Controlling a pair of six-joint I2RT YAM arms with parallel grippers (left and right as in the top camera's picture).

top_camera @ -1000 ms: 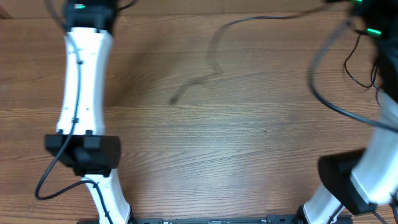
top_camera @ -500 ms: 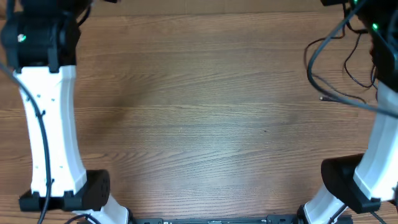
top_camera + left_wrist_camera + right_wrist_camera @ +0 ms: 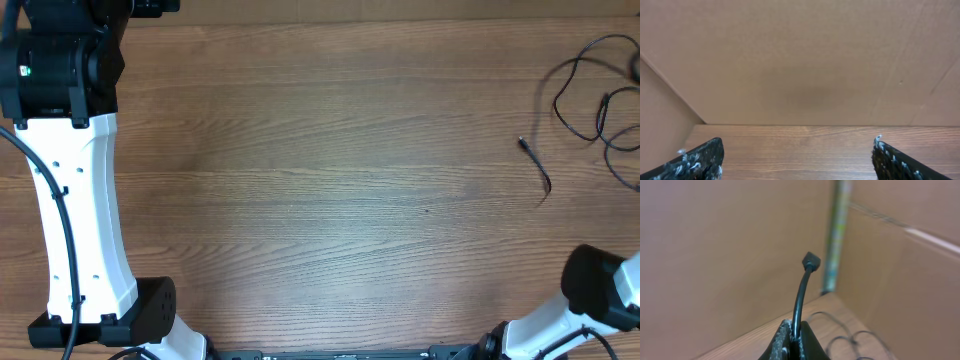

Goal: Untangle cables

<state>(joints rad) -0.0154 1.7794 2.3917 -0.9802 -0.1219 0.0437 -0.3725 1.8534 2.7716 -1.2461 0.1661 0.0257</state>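
Note:
Thin black cables (image 3: 588, 98) lie in loose loops at the table's far right. One loose end with a small plug (image 3: 523, 144) curves down towards the front. In the right wrist view my right gripper (image 3: 794, 327) is shut on a black cable (image 3: 800, 297), whose plug end (image 3: 811, 260) sticks up above the jaws. More cable loops (image 3: 852, 339) lie on the table behind it. My left gripper (image 3: 797, 152) is open and empty above bare wood. Neither gripper shows in the overhead view.
The left arm's white link (image 3: 75, 190) runs along the table's left side. The right arm's base (image 3: 600, 290) sits at the front right. Cardboard walls (image 3: 800, 60) stand behind the wooden table (image 3: 330, 200), with a corner seam (image 3: 837, 235) on the right.
The right arm has swung out of the overhead frame to the right, and the cables went right with it. The left arm moved from the middle left to the far left edge.

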